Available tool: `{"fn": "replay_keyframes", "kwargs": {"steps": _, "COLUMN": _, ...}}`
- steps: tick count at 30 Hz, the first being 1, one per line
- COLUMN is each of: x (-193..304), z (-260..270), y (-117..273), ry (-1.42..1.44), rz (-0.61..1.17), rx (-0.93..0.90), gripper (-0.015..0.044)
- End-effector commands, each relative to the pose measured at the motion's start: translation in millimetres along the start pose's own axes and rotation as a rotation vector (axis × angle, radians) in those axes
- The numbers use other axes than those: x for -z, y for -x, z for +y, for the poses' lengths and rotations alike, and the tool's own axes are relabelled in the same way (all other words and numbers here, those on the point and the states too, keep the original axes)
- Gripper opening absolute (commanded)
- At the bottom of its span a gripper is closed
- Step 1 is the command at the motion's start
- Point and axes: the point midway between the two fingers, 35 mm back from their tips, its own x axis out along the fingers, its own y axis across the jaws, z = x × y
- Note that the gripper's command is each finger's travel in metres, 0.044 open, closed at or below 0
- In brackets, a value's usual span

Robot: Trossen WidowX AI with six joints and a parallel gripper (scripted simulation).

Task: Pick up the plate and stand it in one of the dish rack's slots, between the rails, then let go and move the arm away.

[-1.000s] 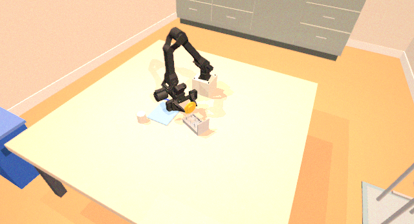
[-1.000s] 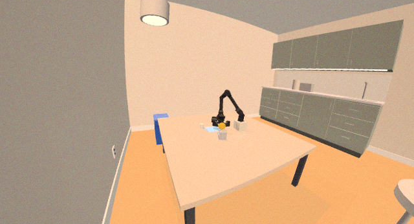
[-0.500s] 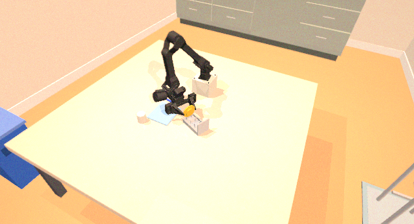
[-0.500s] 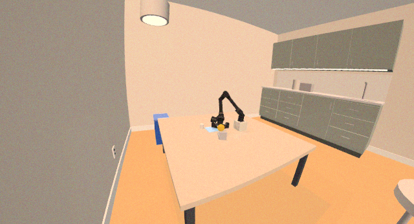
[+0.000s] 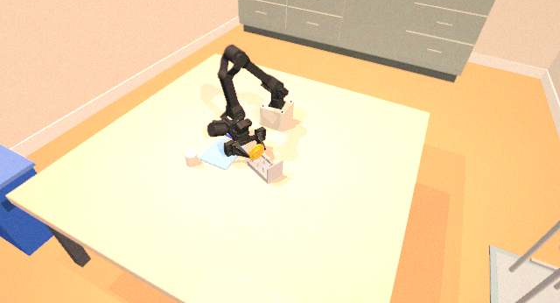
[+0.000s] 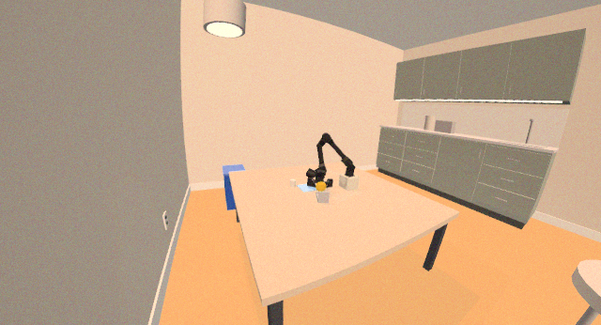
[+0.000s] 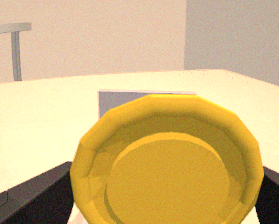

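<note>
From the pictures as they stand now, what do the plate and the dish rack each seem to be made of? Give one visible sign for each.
Plate: probably glazed ceramic or hard plastic; even yellow, faint sheen, faceted rim.
Dish rack: pale solid end wall with thin grey rails, perhaps metal; too small to be sure.
</note>
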Motion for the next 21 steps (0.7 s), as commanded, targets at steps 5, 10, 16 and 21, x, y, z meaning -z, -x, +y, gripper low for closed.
{"fn": "replay_keyframes", "kwargs": {"steps": 5, "x": 1.5, "z": 3.2, "y": -4.1, "ry": 0.003, "rz": 0.001, "rx": 0.0, "gripper": 0.0}}
{"fn": "replay_keyframes", "kwargs": {"steps": 10, "x": 2.3, "z": 6.0, "y": -4.7, "ry": -0.028, "rz": 0.002, "rx": -0.001, "gripper": 0.0}}
{"fn": "replay_keyframes", "kwargs": {"steps": 16, "x": 3.4, "z": 7.6, "y": -4.9, "ry": -0.054, "rz": 0.002, "rx": -0.001, "gripper": 0.0}}
{"fn": "replay_keyframes", "kwargs": {"steps": 21, "x": 3.5, "z": 7.6, "y": -4.9, "ry": -0.054, "rz": 0.002, "rx": -0.001, "gripper": 0.0}}
